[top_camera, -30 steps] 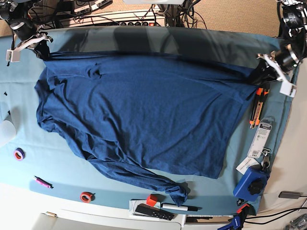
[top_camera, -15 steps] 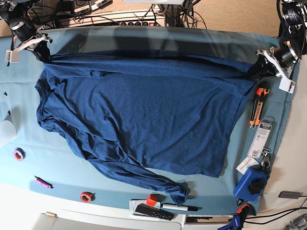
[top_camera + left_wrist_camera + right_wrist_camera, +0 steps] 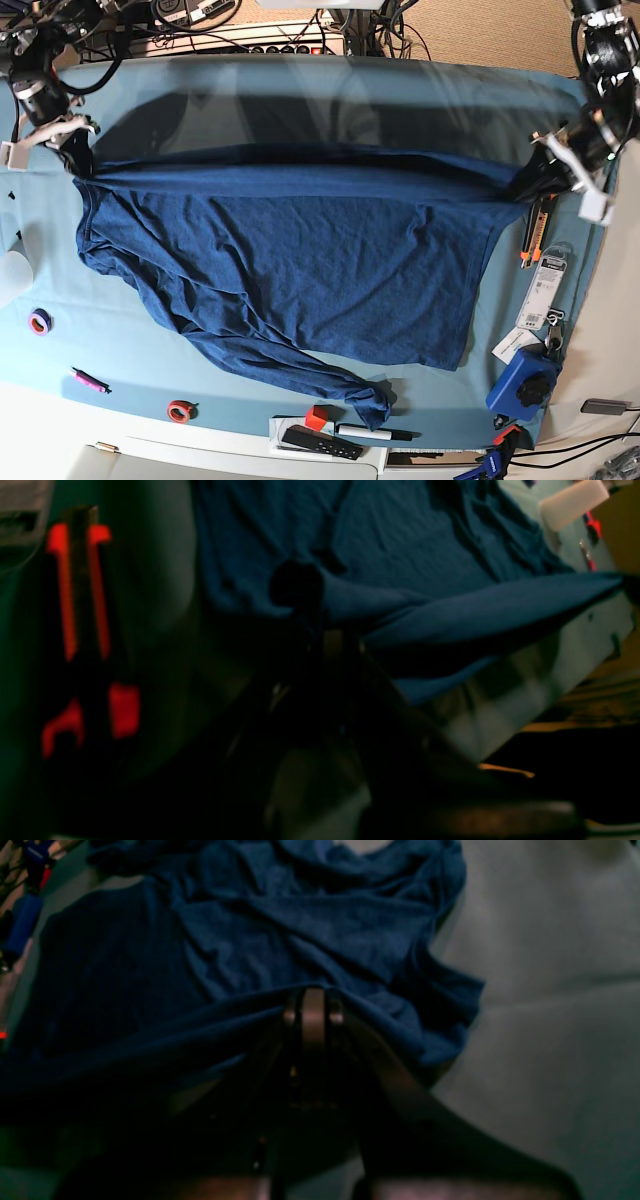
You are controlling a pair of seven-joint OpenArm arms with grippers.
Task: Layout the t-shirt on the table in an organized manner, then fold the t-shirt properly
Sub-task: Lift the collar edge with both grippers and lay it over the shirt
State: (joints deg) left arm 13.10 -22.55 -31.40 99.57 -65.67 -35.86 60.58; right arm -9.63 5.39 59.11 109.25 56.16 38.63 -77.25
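- The fingers [image 3: 312,1015] of the right gripper [image 3: 72,152] are pressed together on the far edge of the t-shirt [image 3: 290,260], at the corner nearest the neck opening
- The fingers of the left gripper [image 3: 528,178] are likewise clamped on the t-shirt's far edge, at the hem-side corner; in the left wrist view the jaws are dark and blurred, with cloth bunched at their tips
- Between the two grips the far edge of the t-shirt is drawn into a taut, nearly straight line, lifted above the table [image 3: 300,90], on which a shadow is cast beyond it
- The rest of the t-shirt is spread over the middle of the table, with wrinkles on the neck side and one long sleeve [image 3: 300,370] trailing toward the near edge
- An orange and black utility knife [image 3: 533,228] is seen just beside the t-shirt's hem-side corner, close below the left gripper
- Past the sleeve cuff, at the near edge, a red block [image 3: 316,417], a black remote [image 3: 320,441] and a marker [image 3: 372,433] are laid
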